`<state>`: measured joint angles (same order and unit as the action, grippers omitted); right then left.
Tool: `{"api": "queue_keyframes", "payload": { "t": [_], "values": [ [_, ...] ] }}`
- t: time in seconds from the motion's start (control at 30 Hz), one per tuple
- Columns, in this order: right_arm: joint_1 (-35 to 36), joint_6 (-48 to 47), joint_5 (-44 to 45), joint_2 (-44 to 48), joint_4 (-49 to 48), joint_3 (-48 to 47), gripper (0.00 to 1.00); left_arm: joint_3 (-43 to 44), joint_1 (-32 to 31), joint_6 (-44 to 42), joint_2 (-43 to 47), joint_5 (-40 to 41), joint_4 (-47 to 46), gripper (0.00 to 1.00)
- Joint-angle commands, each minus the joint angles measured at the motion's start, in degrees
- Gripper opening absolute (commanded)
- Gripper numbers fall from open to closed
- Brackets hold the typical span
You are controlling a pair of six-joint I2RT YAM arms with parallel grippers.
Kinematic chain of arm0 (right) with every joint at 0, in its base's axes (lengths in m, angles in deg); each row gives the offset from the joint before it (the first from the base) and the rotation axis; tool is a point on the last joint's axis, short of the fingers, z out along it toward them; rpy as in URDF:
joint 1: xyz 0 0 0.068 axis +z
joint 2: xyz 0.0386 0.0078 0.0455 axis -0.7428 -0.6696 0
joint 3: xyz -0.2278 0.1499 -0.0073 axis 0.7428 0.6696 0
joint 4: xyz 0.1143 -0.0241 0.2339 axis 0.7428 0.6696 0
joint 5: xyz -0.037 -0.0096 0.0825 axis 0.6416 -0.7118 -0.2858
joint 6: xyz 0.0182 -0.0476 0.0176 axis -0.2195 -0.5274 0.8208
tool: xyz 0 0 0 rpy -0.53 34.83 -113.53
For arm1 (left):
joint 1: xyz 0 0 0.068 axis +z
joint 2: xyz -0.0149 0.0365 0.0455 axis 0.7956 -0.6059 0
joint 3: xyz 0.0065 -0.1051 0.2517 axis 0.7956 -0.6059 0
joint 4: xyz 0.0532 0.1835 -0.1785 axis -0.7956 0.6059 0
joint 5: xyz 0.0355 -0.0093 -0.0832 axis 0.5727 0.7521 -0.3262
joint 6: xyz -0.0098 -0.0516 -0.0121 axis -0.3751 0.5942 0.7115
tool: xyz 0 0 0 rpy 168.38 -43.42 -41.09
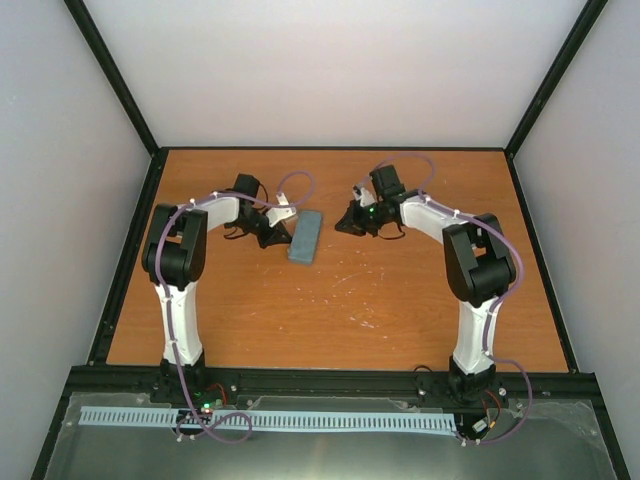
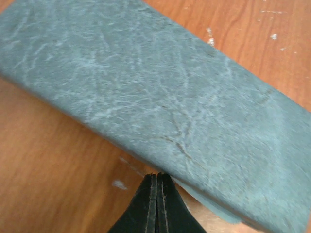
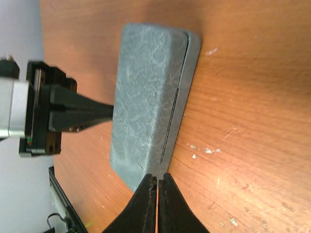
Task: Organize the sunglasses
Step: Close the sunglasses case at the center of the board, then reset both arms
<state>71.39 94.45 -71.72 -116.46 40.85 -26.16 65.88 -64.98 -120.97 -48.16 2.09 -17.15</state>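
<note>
With the left gripper and right gripper both pinched together and empty, the closed case lies just ahead of their tips, the sunglasses unseen, probably inside it, so any squaring nudge should be light

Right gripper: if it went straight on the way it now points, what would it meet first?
Most likely the blue-grey case, lying closed directly ahead of the right gripper. The gap and relative height are hard to judge.
</note>
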Motion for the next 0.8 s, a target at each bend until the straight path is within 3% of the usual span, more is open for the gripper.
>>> {"api": "queue_keyframes", "payload": {
  "t": [0.0, 0.23, 0.4, 0.6, 0.77],
  "values": [
    [-0.2, -2.1, 2.2, -0.3, 2.3, 0.5, 0.03, -1.9, -2.3, 0.6, 4.2, -2.7, 2.1, 0.01],
    [0.2, -0.9, 2.7, -4.7, 1.5, -2.4, 0.03, -1.8, -7.7, 5.8, 4.4, -5.3, 0.3, 0.01],
    [0.1, -4.1, 5.1, -4.9, 5.6, -4.4, 0.03, -3.2, -8.1, 4.2, 6.9, -1.8, 0.4, 0.01],
    [-0.8, -5.3, 7.4, -2.6, 6.9, -2.8, 0.03, -7.7, -1.4, 1.9, 13.5, -1.1, 1.2, 0.01],
    [-1.5, -4.6, 11.5, 1.6, 6.0, 0.0, 0.10, -9.2, 4.6, 2.9, 19.7, -2.1, -0.3, 0.01]
  ]
}}
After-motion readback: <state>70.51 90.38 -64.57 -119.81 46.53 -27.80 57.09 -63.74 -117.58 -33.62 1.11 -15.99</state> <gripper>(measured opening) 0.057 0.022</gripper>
